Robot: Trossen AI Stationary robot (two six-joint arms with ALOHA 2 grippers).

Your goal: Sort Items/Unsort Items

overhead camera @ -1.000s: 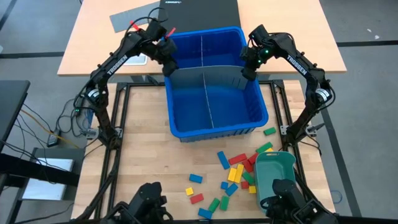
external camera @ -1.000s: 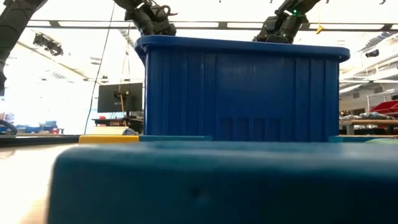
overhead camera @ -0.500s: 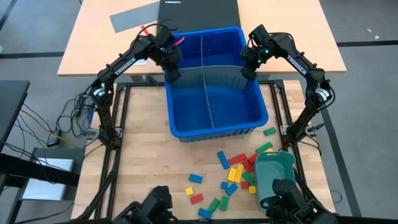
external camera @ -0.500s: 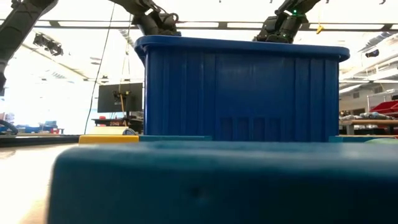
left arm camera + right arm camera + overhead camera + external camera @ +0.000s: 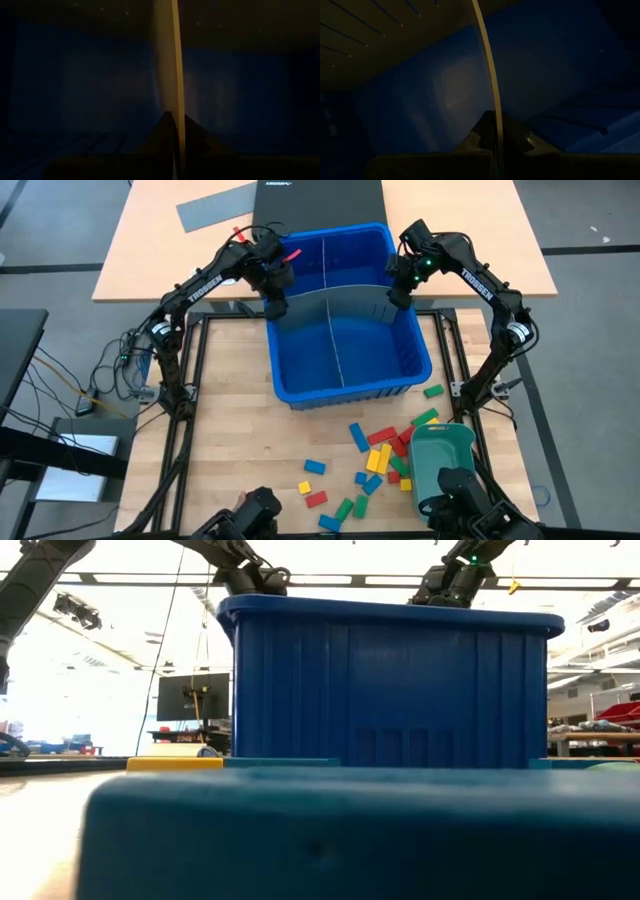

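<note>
- A wooden table (image 5: 230, 420) fills the middle of the high view, with a blue bin (image 5: 345, 385) standing at its centre.
- The left gripper (image 5: 275, 307) is pinched onto the left end of the grey cross divider (image 5: 335, 302) inside the bin.
- The right gripper (image 5: 398, 297) is pinched onto that divider's right end.
- The blocks (image 5: 375, 460) lie loose on the table at lower right, beside a teal tray (image 5: 442, 462).
</note>
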